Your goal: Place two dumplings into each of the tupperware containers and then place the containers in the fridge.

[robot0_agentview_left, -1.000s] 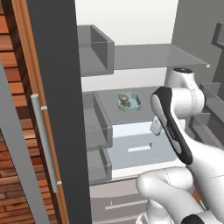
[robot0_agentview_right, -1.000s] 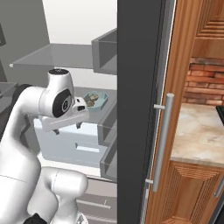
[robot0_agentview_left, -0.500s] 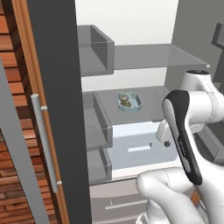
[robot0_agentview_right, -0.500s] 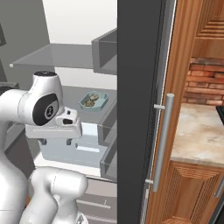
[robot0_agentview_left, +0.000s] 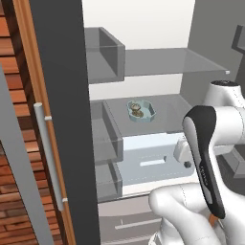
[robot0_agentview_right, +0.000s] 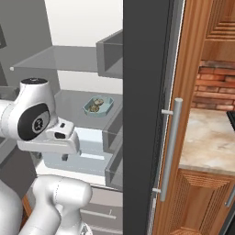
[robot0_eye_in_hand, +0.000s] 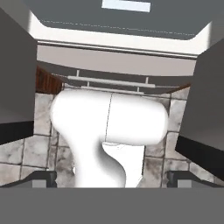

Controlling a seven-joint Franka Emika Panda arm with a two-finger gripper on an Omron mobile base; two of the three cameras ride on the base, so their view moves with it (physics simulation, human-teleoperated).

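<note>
The tall grey fridge [robot0_agentview_left: 210, 43] stands open, its dark grey door [robot0_agentview_left: 62, 119] swung out on the left of the left base view and on the right of the right base view. Inside, the walls are white and the shelves grey.

On the middle grey shelf [robot0_agentview_left: 167, 107], toward its far side, sits the pale teal rectangular tupperware container with clipped corners [robot0_agentview_left: 141, 111]. It lies flat and well apart from the arm. Small beige-tan dumplings [robot0_agentview_left: 137, 110] rest inside it, close together; their count is hard to tell at this size. From the right base view the same teal container [robot0_agentview_right: 98, 105] shows on the shelf with the dumplings [robot0_agentview_right: 96, 107] in it.

Below that shelf is a pale blue drawer [robot0_agentview_left: 148, 160] with a slot handle.

The white arm is folded in front of the fridge, nearer than the shelf, its hand turned downward. In the hand view the two dark finger tips of the gripper [robot0_eye_in_hand: 112, 178] stand spread wide at the left and right of the bottom edge, with nothing between them. That view looks down at a grey tiled floor [robot0_eye_in_hand: 30, 148] and the lower front of the fridge.
</note>
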